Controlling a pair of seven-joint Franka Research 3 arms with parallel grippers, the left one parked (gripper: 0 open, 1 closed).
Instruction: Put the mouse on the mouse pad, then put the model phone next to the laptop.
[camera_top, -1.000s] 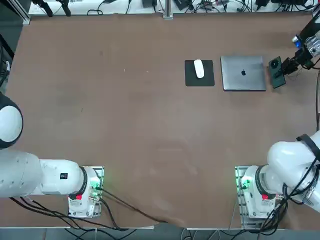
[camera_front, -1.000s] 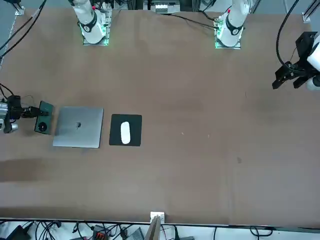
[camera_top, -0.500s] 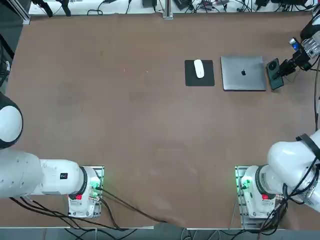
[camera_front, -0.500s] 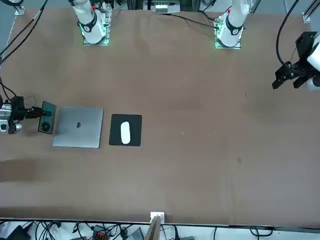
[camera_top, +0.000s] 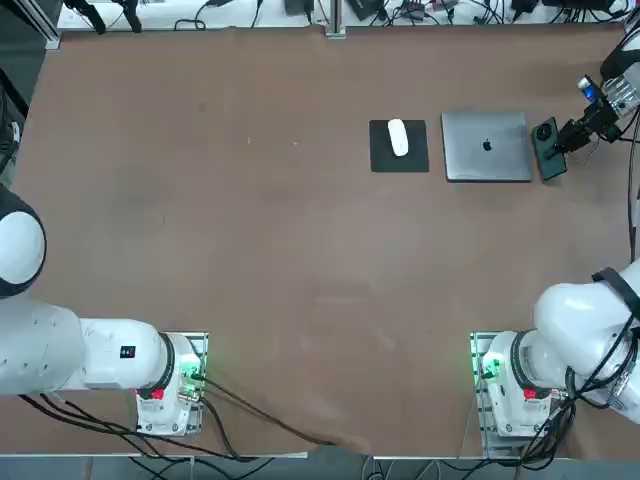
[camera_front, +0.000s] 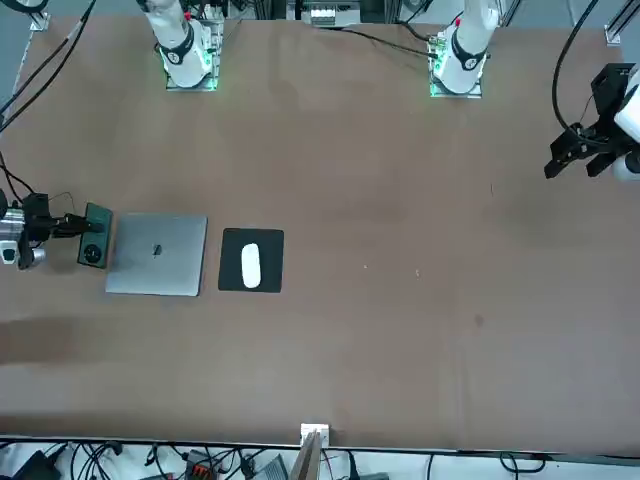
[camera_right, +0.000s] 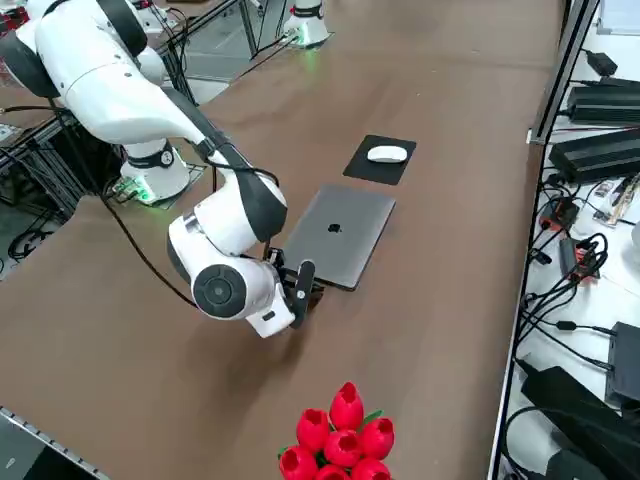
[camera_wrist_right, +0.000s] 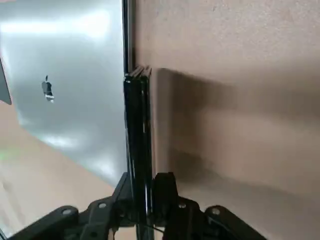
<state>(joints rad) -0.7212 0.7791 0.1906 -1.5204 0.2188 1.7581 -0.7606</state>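
Right pincer (camera_wrist_right: 144, 192) clamped on model phone (camera_top: 549, 148), phone held on edge just beside laptop (camera_top: 487, 146), on side away from mouse pad (camera_top: 399, 147). Mouse (camera_top: 398, 137) lying on pad, pad close beside laptop. All on brown worktop (camera_top: 250, 220). Red tulips (camera_right: 342, 431) at worktop's near edge in right side view.

A wide brown table (camera_top: 250, 250) filled the scene, with tangled cables (camera_right: 570, 250) along its far edge and red tulips (camera_right: 340, 435) nearby.
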